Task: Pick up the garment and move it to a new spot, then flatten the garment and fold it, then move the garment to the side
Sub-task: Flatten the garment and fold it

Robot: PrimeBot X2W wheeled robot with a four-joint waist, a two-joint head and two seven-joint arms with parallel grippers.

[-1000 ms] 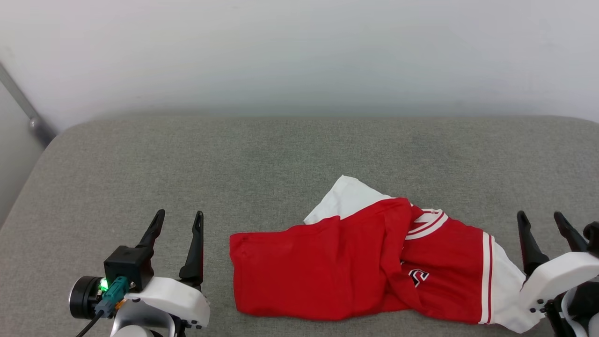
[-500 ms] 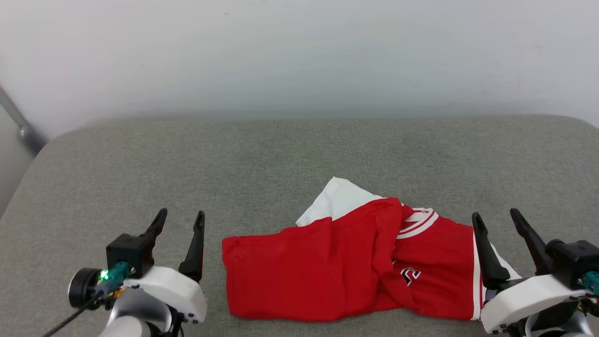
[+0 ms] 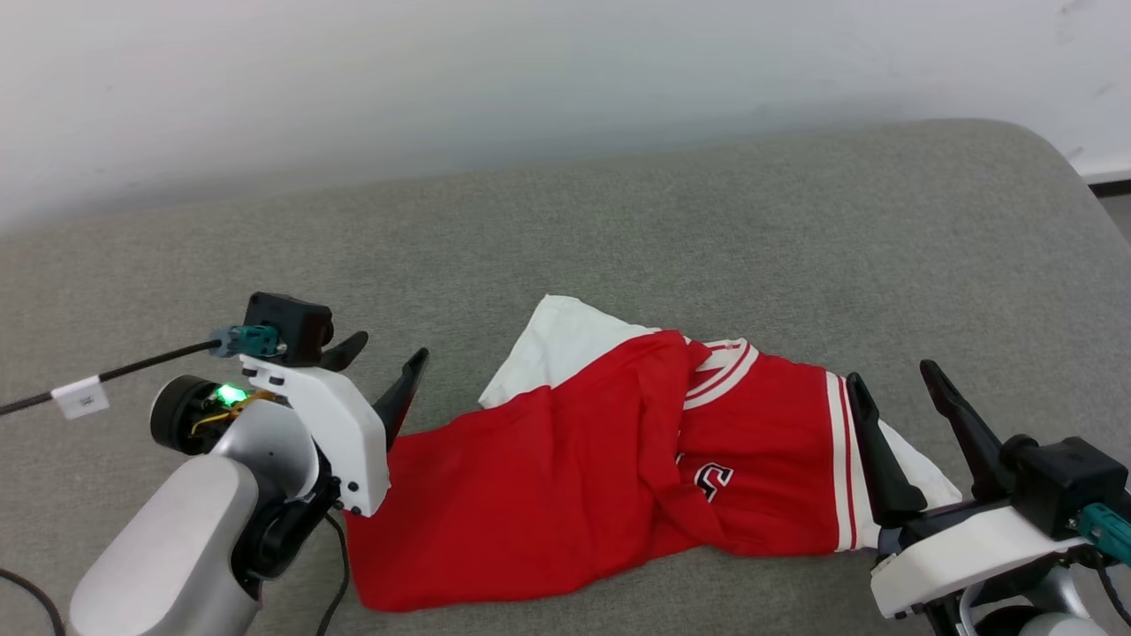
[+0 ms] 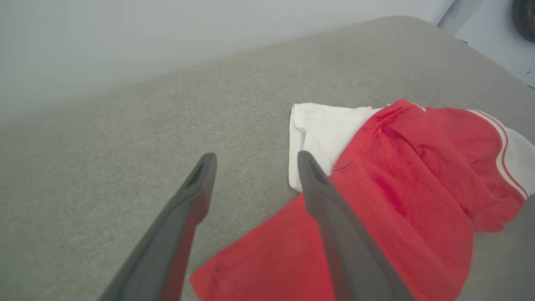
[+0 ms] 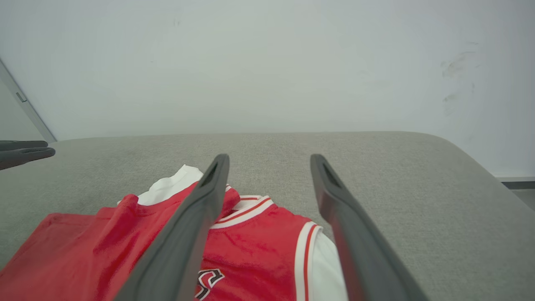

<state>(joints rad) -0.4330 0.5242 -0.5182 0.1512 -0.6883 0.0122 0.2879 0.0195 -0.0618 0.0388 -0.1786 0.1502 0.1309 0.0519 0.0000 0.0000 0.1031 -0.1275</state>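
**Head view: red jersey lies rumpled on a grey cushion, both grippers spread and empty**

The surface [image 3: 618,238] is a grey woven cushion with rounded corners. It runs back to a plain pale wall [image 3: 442,79] at 12 o'clock. A dark skirting strip [image 3: 1112,185] shows at 3 o'clock, past the cushion's corner. In the right wrist view the wall carries faint scuff marks [image 5: 453,83] at 2 o'clock.

The garment [image 3: 565,495] lies on the cushion low in the middle, toward 6 o'clock, stretched from 8 to 4 o'clock. It is red, creased and partly doubled over itself. One white sleeve [image 3: 548,349] pokes out toward 11 o'clock. The red-and-white striped collar [image 3: 720,367] peeks from a fold near the middle. Below the collar shows a scrap of black print with a white outline [image 3: 713,478], mostly hidden by the fold. Striped trim [image 3: 839,459] edges the second white sleeve at the 3 o'clock end.

The left gripper [image 3: 392,346], at 8 o'clock, has its fingers parted and grasps nothing. One finger hangs over the red hem corner. The right gripper [image 3: 891,372], at 4 o'clock, is likewise spread and empty, with its inner finger over the trimmed sleeve. Whether either finger touches the cloth cannot be told.
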